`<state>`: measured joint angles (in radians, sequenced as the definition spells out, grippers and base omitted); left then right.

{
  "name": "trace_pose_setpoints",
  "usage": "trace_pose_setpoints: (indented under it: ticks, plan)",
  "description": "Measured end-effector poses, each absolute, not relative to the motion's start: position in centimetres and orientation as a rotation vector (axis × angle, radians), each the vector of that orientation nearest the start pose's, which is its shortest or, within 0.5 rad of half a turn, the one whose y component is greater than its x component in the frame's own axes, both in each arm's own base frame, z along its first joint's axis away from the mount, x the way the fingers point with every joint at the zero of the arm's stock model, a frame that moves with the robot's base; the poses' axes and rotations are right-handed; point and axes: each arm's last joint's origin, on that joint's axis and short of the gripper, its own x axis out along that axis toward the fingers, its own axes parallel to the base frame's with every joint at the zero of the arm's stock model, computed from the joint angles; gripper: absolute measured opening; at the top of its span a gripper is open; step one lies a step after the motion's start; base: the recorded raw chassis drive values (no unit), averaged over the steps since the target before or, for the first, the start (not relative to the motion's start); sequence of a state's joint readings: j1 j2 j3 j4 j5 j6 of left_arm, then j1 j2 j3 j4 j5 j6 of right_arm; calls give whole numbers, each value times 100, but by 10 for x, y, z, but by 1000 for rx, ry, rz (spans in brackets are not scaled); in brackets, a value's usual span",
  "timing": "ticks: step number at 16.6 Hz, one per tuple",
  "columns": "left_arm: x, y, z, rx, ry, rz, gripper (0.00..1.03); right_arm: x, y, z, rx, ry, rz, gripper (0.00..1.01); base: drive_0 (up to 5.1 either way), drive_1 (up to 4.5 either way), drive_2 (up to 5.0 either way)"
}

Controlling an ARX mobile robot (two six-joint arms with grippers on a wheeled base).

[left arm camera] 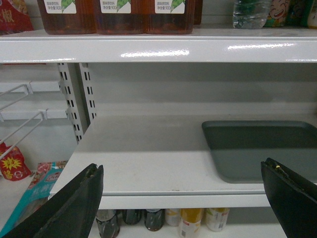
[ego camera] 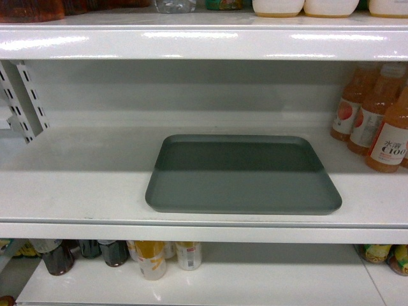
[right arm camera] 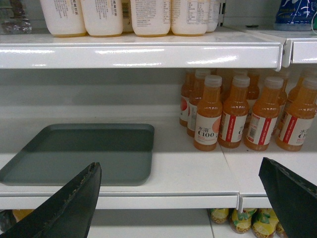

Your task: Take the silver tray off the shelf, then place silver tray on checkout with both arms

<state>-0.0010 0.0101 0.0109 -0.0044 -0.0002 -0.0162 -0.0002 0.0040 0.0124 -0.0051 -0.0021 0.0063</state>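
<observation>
Dark grey-green tray (ego camera: 242, 175) lying flat on the middle shelf (ego camera: 76, 191), centre of the head frame, a little right of the middle. Long axis running left to right across the frame, parallel to the shelf's glossy front lip; short sides facing the frame's left and right edges. Front long edge just behind the lip, not overhanging it. Rear half in shadow from the board above, front half lit. Nothing on its surface.

Orange drink bottles (ego camera: 379, 124) standing upright at the right edge of the same shelf, near the tray's far right corner but apart from it. More bottles and cans (ego camera: 153, 258) on the lower shelf, bottom left of the head frame. White containers (ego camera: 299, 6) on the upper board, top right.

Left pincer (left arm camera: 183, 198) seen in the left wrist frame with both black fingers (left arm camera: 74, 208) spread wide at the bottom corners, released, holding nothing, in front of the shelf lip; tray at the right of that frame, between and beyond the fingers, untouched.

Right pincer (right arm camera: 181, 198) likewise spread wide and released in the right wrist frame, fingers (right arm camera: 69, 208) at the bottom corners, tray at lower left, orange bottles at right. No contact with the tray. Neither pincer visible in the head frame.
</observation>
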Motion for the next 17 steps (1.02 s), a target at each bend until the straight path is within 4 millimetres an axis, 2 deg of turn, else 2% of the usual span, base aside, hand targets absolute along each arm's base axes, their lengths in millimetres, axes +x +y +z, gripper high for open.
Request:
trace_pose_setpoints:
  ticks: [17]
  plan:
    - [98, 0, 166, -16, 4, -1, 98, 97, 0, 167, 6, -3, 2, 98, 0, 0, 0]
